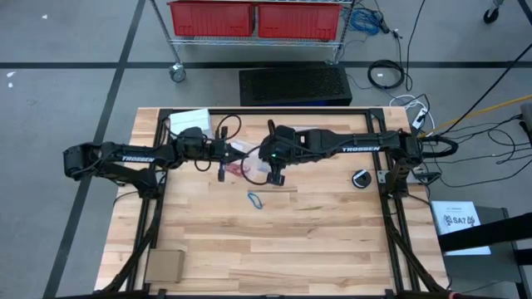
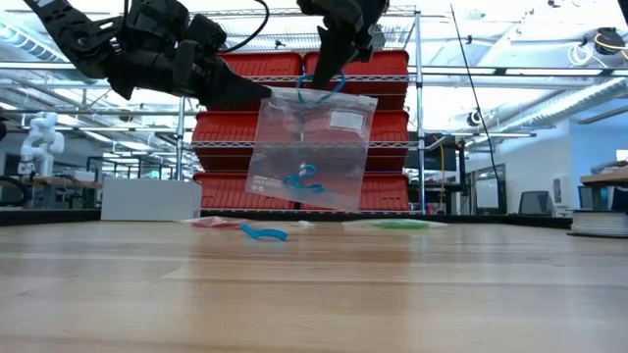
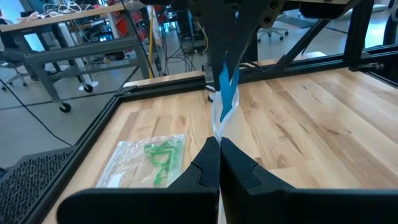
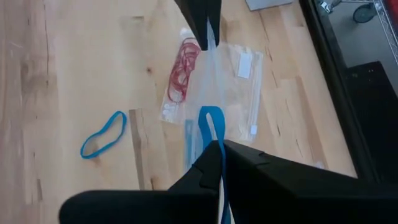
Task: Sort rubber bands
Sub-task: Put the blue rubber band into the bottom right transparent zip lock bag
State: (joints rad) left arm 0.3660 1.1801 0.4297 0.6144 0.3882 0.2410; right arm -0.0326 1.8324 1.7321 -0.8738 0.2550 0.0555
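Note:
A clear plastic bag [image 2: 312,147] hangs above the table between my two grippers, with blue rubber bands [image 2: 302,179] in its bottom. My left gripper [image 2: 263,91] is shut on its upper corner. My right gripper [image 2: 326,80] is shut on a blue rubber band [image 4: 208,124] at the bag's top edge. One loose blue band [image 1: 256,200] lies flat on the table below. A bag of red bands [image 4: 183,68] and a bag of green bands [image 3: 163,158] lie flat on the table. My left gripper pinches the clear bag's upper corner [image 3: 217,127] between its two fingers, coming nearly level from the table's left. The bag hangs below, clear of the table. My right gripper pinches one end of the blue band's loop [image 4: 211,140], slanting down from above. The rest of the loop hangs at the bag's top edge [image 2: 319,90]. Whether the fingers also hold the bag's edge, I cannot tell.
A cardboard piece [image 1: 165,266] lies near the table's front left corner. A small black round object [image 1: 362,178] sits at the right and a white box [image 1: 189,119] at the far left. Red bins [image 1: 253,18] stand on a shelf beyond the table.

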